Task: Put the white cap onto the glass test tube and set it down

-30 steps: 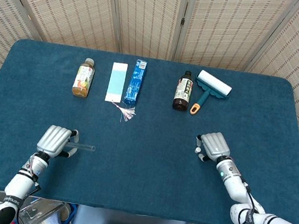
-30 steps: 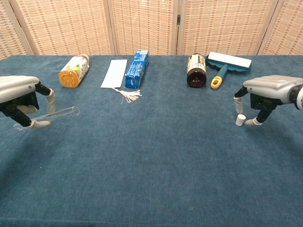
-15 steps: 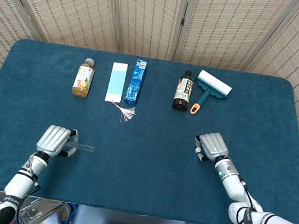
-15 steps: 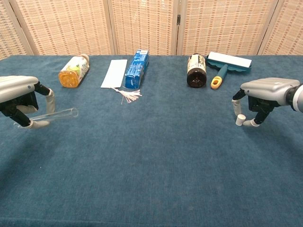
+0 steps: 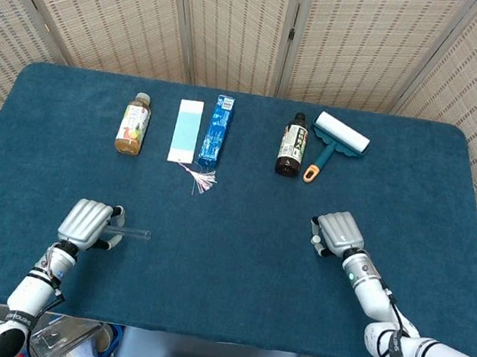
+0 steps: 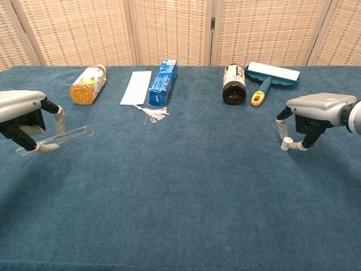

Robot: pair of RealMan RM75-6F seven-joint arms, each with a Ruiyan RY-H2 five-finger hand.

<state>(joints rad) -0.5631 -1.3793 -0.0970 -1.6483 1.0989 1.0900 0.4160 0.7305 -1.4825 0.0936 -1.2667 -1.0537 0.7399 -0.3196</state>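
Progress: early going, I'd say. Only the tube looks picked up, nothing joined yet.
Left hand (image 6: pixel 22 116): fingers curled round the closed end of the tube (image 6: pixel 59 139), which sticks out toward the middle, tilted a bit, open mouth clear of the counter (image 6: pixel 180 186) as far as I can tell.
Right hand (image 6: pixel 316 113): pinching the cap (image 6: pixel 287 143) between thumb and a finger, low over the cloth. Looks like the cap is still touching down.
Gap: hands are well apart, one at each side.
Left to do: bring them together, push the cap on the open end, lay the tube down.
Far row: juice bottle (image 5: pixel 133 123), white card (image 5: pixel 186 130), blue box (image 5: pixel 217 130), dark bottle (image 5: pixel 293 144), lint roller (image 5: pixel 337 138). None of it involved, I reckon.
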